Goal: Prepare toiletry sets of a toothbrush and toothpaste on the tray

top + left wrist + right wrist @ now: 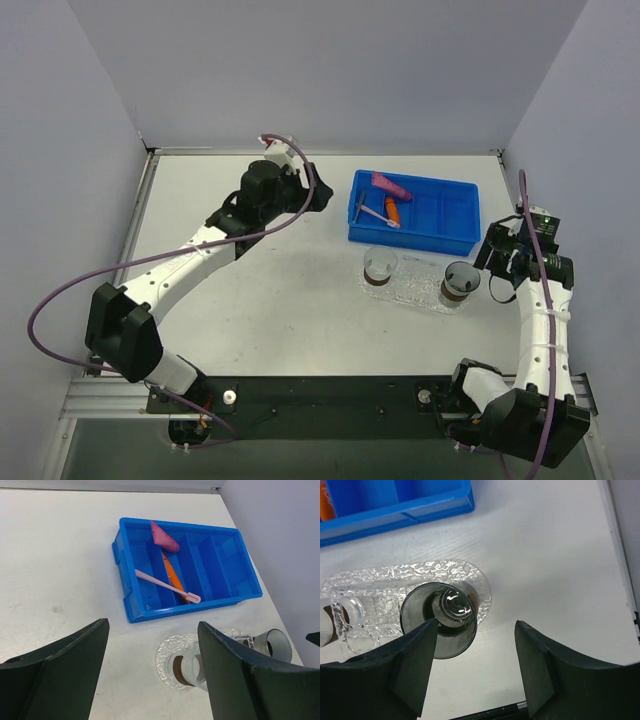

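Note:
The pale toothbrush [378, 216] [165, 585] lies slantwise in the blue bin [450, 215] [240, 565], across the orange toothpaste tube [393, 211] [172, 575]. The magenta toothpaste tube [390, 186] [164, 536] leans on the bin's far wall. The clear bumpy tray [418, 284] [167, 652] [380, 580] lies in front of the bin. My left gripper [322, 197] [152, 625] hangs open and empty left of the bin. My right gripper [497, 262] [475, 625] is open and empty just right of the tray.
Two cups stand on the tray: a clear one [379, 268] [187, 667] at its left end and a dark one [459, 283] [440, 625] at its right end, close to my right gripper's left finger. Walls enclose the table on three sides.

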Robot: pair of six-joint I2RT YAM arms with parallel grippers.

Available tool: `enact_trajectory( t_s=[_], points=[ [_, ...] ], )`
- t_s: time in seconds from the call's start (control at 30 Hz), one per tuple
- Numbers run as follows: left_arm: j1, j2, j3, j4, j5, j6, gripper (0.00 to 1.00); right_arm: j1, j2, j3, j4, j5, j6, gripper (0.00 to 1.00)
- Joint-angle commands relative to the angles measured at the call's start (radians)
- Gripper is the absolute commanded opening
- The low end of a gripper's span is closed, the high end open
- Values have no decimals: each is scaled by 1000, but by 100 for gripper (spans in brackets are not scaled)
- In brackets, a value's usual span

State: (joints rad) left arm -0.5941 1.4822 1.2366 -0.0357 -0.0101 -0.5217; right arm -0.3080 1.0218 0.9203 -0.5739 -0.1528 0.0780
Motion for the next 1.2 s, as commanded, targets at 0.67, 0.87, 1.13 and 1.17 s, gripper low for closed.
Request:
enact_trajectory(
  t_s=[0.67, 0.87, 1.13, 1.17],
  points=[
    [-92, 645, 831, -251, 84, -116, 60, 172, -123, 196, 58, -31, 169, 51],
    [-92, 753, 885, -243, 68, -199, 55, 172, -155, 167, 72, -44, 181, 49],
    [-98, 871, 988, -285, 18, -209, 54, 173, -196, 135, 82, -54, 195, 48],
    [-98, 880, 992, -283, 18, -209, 54, 172, -198, 131, 82, -51, 197, 48]
  ],
)
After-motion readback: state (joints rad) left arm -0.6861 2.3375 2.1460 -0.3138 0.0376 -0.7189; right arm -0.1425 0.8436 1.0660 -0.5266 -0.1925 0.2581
